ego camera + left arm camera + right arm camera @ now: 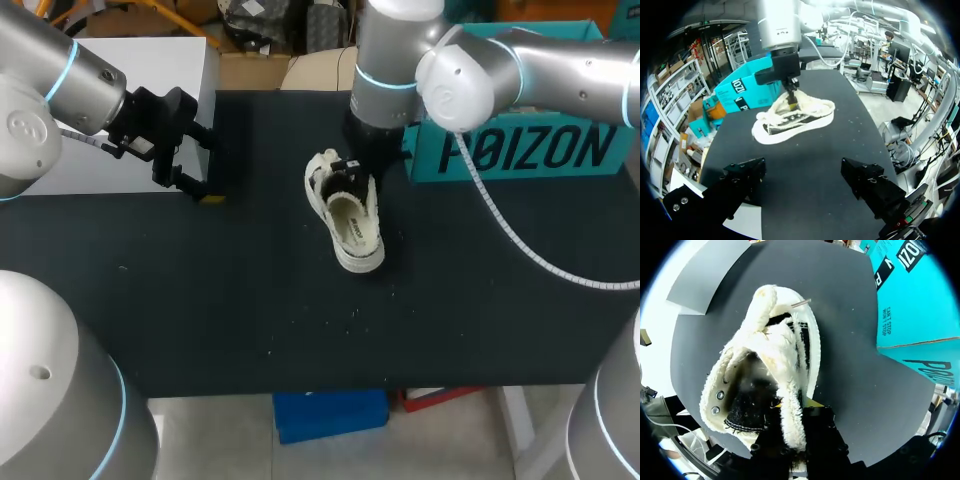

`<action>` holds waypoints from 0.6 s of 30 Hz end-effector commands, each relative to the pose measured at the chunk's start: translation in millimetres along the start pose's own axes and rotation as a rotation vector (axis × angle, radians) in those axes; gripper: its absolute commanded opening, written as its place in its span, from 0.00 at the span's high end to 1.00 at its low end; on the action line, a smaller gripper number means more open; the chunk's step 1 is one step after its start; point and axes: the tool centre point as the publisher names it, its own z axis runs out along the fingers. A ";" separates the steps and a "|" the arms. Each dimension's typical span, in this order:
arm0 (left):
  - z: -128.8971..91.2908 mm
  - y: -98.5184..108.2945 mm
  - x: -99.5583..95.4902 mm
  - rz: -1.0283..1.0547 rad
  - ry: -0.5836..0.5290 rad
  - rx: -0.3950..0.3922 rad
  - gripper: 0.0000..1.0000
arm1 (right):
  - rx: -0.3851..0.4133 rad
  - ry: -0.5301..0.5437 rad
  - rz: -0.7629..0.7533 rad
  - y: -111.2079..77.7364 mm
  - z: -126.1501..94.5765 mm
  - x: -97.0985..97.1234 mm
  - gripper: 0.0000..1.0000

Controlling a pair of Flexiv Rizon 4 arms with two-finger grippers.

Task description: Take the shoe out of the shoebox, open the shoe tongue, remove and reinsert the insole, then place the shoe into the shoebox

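Note:
A cream fleece-lined shoe (352, 232) lies on the black table (250, 300), near its middle. My right gripper (352, 172) comes down onto the shoe's far end. In the right wrist view the right gripper (792, 415) is shut on a fleecy strip beside the dark opening of the shoe (760, 350). The teal shoebox (520, 150) stands behind and right of the shoe. My left gripper (205, 165) hangs open and empty at the table's left. From the left wrist, the shoe (790, 120) lies well ahead of the left gripper (805, 185), with the right gripper (791, 92) on it.
A white box (120, 110) stands at the table's back left, close behind my left gripper. The shoebox (747, 90) sits just beyond the shoe. Bare black tabletop stretches in front of the shoe toward the near edge.

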 end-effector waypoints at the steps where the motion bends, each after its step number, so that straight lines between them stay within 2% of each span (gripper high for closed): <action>1: 0.9 0.6 0.8 0.001 -0.004 0.001 0.00 | -0.008 0.013 -0.068 -5.4 -52.6 -9.4 1.00; 4: 0.9 0.6 0.8 0.001 -0.004 0.001 0.00 | -0.017 0.081 -0.209 -0.8 -92.4 -13.5 1.00; 10: 0.9 0.6 0.8 0.001 -0.004 0.001 0.00 | 0.037 0.127 -0.771 9.1 -186.4 -24.9 1.00; 11: 0.9 0.6 0.8 0.001 -0.004 0.001 0.00 | 0.093 0.104 -0.916 10.9 -205.9 -28.0 1.00; 12: 0.9 0.6 0.8 0.001 -0.004 0.001 0.00 | 0.133 0.095 -1.002 12.0 -215.4 -30.1 1.00; 14: 0.9 0.6 0.8 0.001 -0.004 0.001 0.00 | 0.272 0.027 -1.187 20.1 -246.2 -36.2 1.00; 16: 0.9 0.6 0.8 0.001 -0.004 0.001 0.00 | 0.335 -0.008 -1.277 30.8 -267.7 -40.4 1.00; 18: 0.9 0.6 0.8 0.001 -0.004 0.001 0.00 | 0.335 -0.008 -1.277 30.8 -267.7 -40.4 1.00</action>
